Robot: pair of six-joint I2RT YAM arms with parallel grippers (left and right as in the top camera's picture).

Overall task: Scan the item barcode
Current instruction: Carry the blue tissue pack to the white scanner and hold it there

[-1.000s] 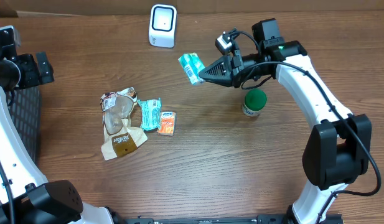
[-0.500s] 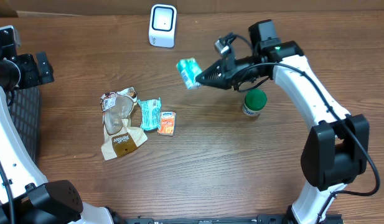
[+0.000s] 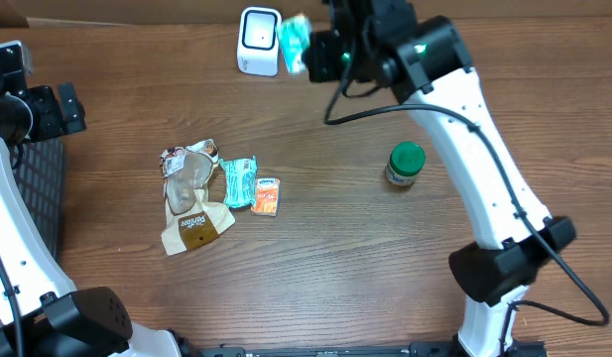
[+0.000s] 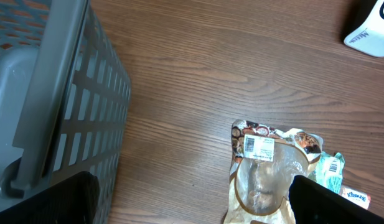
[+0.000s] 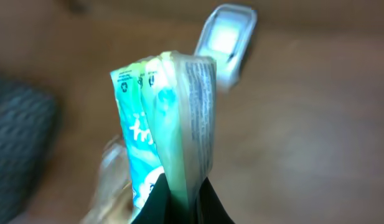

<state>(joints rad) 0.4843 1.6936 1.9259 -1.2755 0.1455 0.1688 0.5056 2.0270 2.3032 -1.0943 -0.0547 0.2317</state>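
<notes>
The right gripper (image 3: 319, 55) clamps one end of the green packet (image 3: 294, 42), which projects beyond its fingertips beside the scanner (image 3: 258, 40); the left gripper (image 4: 192, 204) is spread wide.

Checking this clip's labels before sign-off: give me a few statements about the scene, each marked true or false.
1. The right gripper is shut on a green packet next to the white scanner. True.
2. The left gripper grips a pouch. False: it is open and empty.
3. The green-lidded jar stands upright on the table. True.
4. The crumpled wrappers lie inside the grey basket. False: they lie on the table, outside it.
</notes>
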